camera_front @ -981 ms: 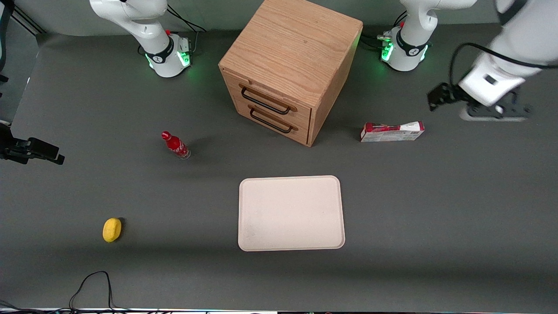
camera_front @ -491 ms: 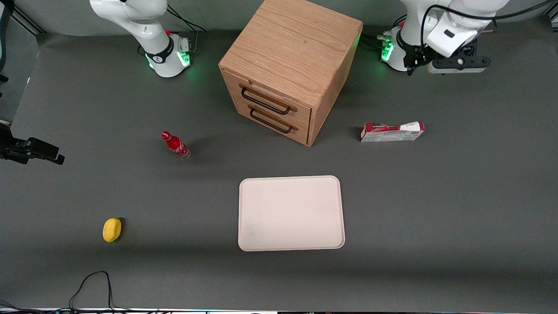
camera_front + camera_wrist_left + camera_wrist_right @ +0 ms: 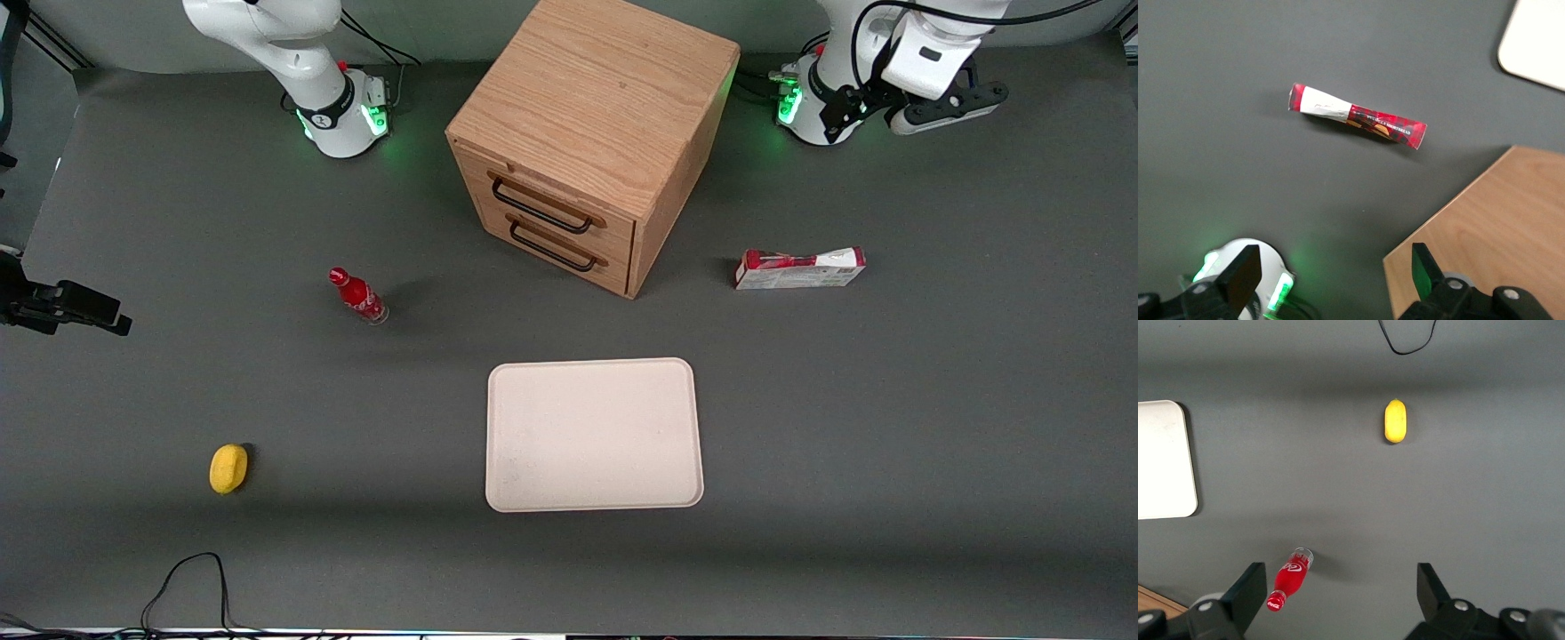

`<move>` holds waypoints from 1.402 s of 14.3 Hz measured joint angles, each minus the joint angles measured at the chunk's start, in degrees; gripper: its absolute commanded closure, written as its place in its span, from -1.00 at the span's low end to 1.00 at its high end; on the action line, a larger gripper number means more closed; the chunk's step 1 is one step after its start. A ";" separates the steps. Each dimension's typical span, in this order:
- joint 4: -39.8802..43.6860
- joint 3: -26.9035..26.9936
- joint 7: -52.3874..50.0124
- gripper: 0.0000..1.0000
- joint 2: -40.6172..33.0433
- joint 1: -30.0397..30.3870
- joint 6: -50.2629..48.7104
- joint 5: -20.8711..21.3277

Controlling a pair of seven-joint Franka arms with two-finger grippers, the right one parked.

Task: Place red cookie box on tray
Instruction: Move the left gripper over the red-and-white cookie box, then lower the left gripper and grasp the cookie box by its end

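Front view: the cabinet (image 3: 594,133) stands farther back than the tray (image 3: 594,435); the box (image 3: 799,268) rests on edge beside it. The gripper (image 3: 1331,277) hovers high, jaws wide, empty — best descend squarely over the box's thin edges

Front view high overhead, wrist views downward, sharing tray (image 3: 594,435)

The dark grey table (image 3: 889,427) carries a wooden two-drawer cabinet (image 3: 591,142) farthest from the front camera. The red cookie box (image 3: 800,268) lies beside it toward the working arm's end, under the raised gripper (image 3: 1335,280) with fingers spread. The cream tray (image 3: 594,435) sits nearer; a small red bottle (image 3: 358,296) and a yellow lemon (image 3: 228,468) lie toward the parked arm's end.
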 measured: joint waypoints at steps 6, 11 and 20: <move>-0.25 -0.49 -41.13 -1.00 0.61 -0.01 2.94 -0.21; -1.34 -1.51 -67.57 -1.00 4.11 0.00 7.68 1.26; -15.98 -1.65 -70.31 -1.00 15.88 0.01 36.60 2.22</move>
